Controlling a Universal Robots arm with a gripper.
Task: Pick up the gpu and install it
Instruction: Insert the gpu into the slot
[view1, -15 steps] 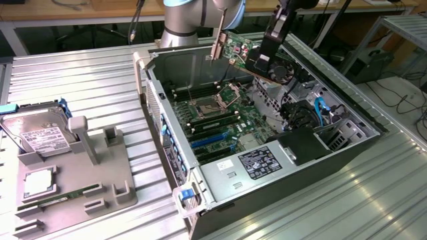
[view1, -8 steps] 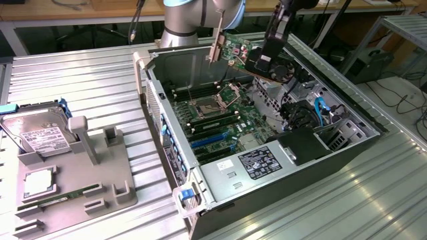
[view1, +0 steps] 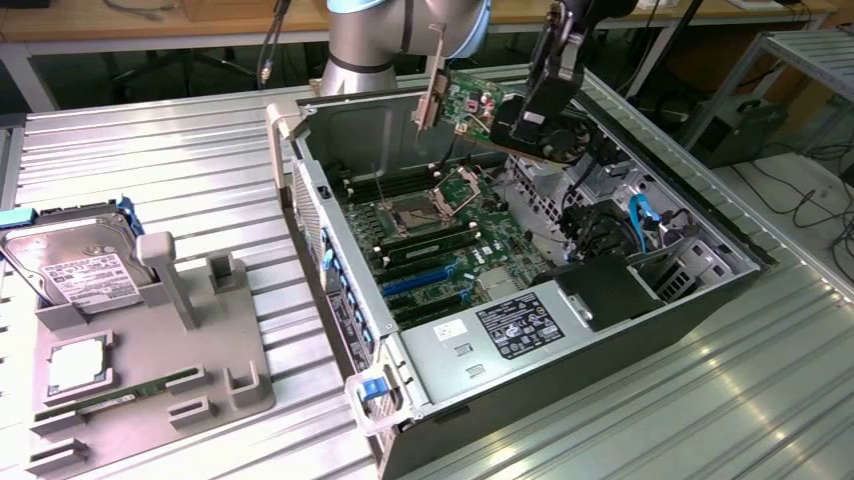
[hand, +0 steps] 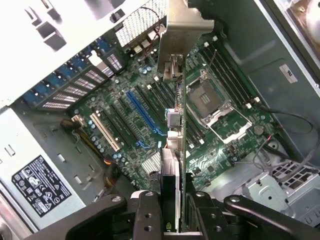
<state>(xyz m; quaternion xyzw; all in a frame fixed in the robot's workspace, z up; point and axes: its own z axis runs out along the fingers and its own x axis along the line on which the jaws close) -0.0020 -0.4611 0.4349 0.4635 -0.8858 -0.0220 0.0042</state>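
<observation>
I have the jaws closed on the gpu (view1: 470, 105), gripping it at the fan end, with the card lifted above the open computer case (view1: 667, 335) that lies on its side on the table (view1: 160, 160). From the exterior view the card hangs tilted over the far part of the motherboard (view1: 454, 250), above the CPU socket (view1: 416, 213), and its silver end bracket (view1: 430, 95) points towards the exterior view's left. On my wrist view the gpu (hand: 175, 150) is edge-on, pinched between the two fingers (hand: 147, 215), with the bracket (hand: 182, 25) at the end farthest from the jaws. Below it I can see the long blue slot (hand: 145, 112) to one side and an open CPU socket (hand: 207, 97) to the other. The card sits clear of the board.
</observation>
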